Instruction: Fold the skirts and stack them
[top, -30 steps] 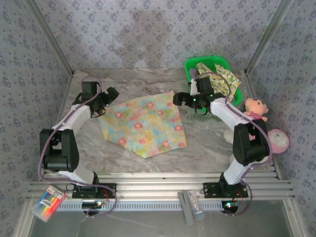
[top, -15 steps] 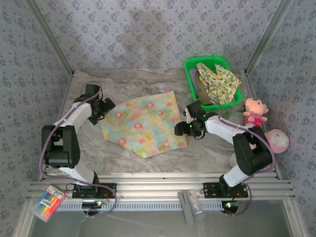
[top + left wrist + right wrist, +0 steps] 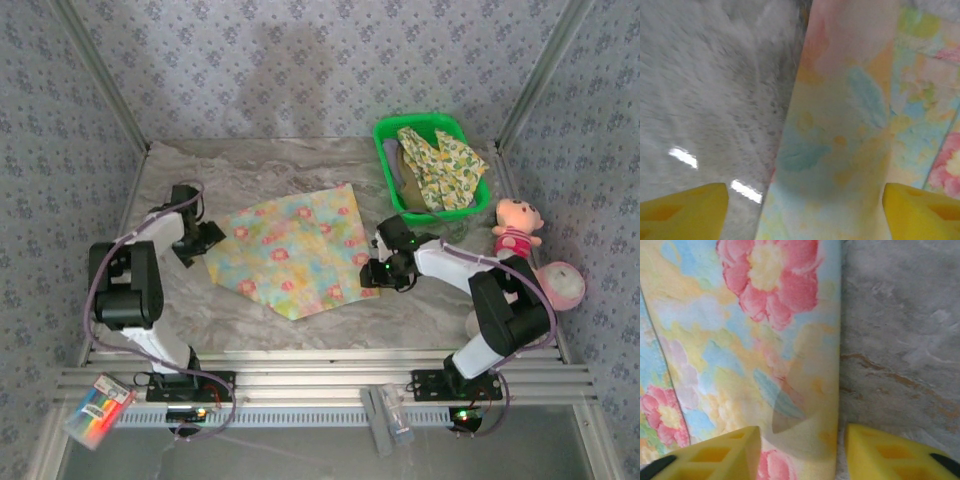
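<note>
The pastel floral skirt (image 3: 292, 250) lies spread flat in the middle of the marble table. My left gripper (image 3: 203, 243) is low at its left edge, jaws open wide, with the skirt's band (image 3: 835, 145) running between the yellow fingers (image 3: 682, 210). My right gripper (image 3: 372, 272) is low at the skirt's right corner, open, its fingers (image 3: 715, 457) straddling the hem edge (image 3: 810, 405). The yellow-green fruit-print skirt (image 3: 440, 165) lies crumpled in the green basket (image 3: 388, 132) on top of an olive-khaki one (image 3: 406, 182).
A pink plush doll (image 3: 515, 228) and a second pink plush toy (image 3: 562, 283) sit at the table's right edge. Patterned walls close in the back and sides. Bare marble (image 3: 300, 170) lies behind the skirt, with more bare marble (image 3: 400, 315) in front of it.
My right gripper came away from the basket and swung down to the floral skirt's right corner. My left gripper slid forward and down to the skirt's left edge.
</note>
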